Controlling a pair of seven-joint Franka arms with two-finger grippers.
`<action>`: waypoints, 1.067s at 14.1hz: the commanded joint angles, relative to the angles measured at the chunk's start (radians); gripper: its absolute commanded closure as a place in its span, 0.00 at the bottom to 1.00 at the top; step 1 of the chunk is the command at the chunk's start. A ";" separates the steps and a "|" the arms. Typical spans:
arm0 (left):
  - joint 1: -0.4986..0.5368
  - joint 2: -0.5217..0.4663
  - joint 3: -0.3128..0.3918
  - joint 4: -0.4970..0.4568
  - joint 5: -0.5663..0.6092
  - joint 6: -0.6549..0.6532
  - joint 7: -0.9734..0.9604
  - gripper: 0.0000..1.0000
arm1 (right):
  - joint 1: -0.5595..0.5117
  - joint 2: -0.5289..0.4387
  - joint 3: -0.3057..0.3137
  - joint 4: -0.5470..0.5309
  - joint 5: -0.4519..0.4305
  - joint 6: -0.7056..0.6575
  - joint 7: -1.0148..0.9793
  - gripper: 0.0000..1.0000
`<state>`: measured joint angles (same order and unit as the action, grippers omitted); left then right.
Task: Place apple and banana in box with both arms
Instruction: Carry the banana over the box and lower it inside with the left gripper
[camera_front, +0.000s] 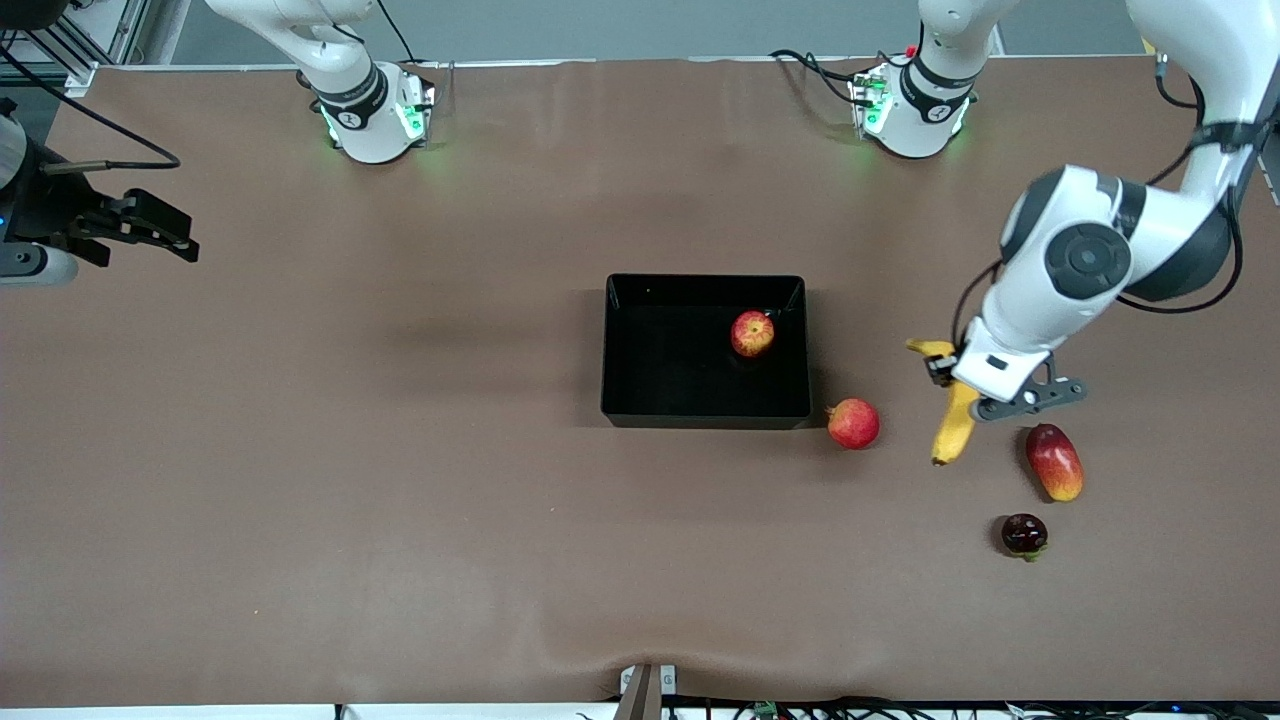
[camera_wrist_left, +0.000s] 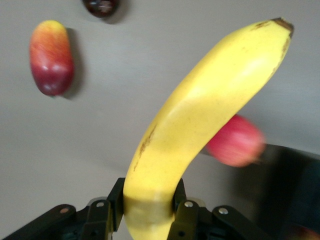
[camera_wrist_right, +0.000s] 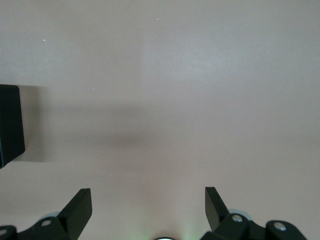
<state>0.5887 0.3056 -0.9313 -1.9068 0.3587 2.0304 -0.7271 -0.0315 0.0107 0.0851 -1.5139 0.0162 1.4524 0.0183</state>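
Note:
The apple (camera_front: 752, 333) lies in the black box (camera_front: 640, 412), in the corner toward the left arm's end. My left gripper (camera_front: 942, 368) is shut on the yellow banana (camera_front: 955, 420) and holds it in the air over the table, between the box and the mango. In the left wrist view the banana (camera_wrist_left: 200, 115) rises from between the fingers (camera_wrist_left: 116, 202) of my left gripper (camera_wrist_left: 149, 204). My right gripper (camera_front: 165, 232) is open and empty, over bare table at the right arm's end. Its fingertips (camera_wrist_right: 80, 207) show in the right wrist view, with a corner of the box (camera_wrist_right: 10, 125).
A pinkish-red round fruit (camera_front: 853, 423) lies by the box's near corner and shows in the left wrist view (camera_wrist_left: 235, 141). A red-and-orange mango (camera_front: 1054, 461) and a dark round fruit (camera_front: 1024, 534) lie nearer the camera toward the left arm's end.

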 joint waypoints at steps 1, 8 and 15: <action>-0.105 0.039 -0.012 0.103 -0.078 -0.076 -0.177 1.00 | 0.015 -0.034 0.005 -0.028 0.004 0.005 0.040 0.00; -0.421 0.202 0.002 0.181 -0.063 -0.059 -0.667 1.00 | -0.005 -0.032 -0.001 -0.031 0.005 -0.007 0.035 0.00; -0.776 0.411 0.199 0.316 0.065 -0.024 -0.903 1.00 | -0.004 -0.029 0.001 -0.031 0.005 -0.003 0.029 0.00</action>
<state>-0.1370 0.6754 -0.7574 -1.6347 0.4017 1.9846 -1.5938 -0.0260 0.0072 0.0797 -1.5178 0.0162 1.4442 0.0398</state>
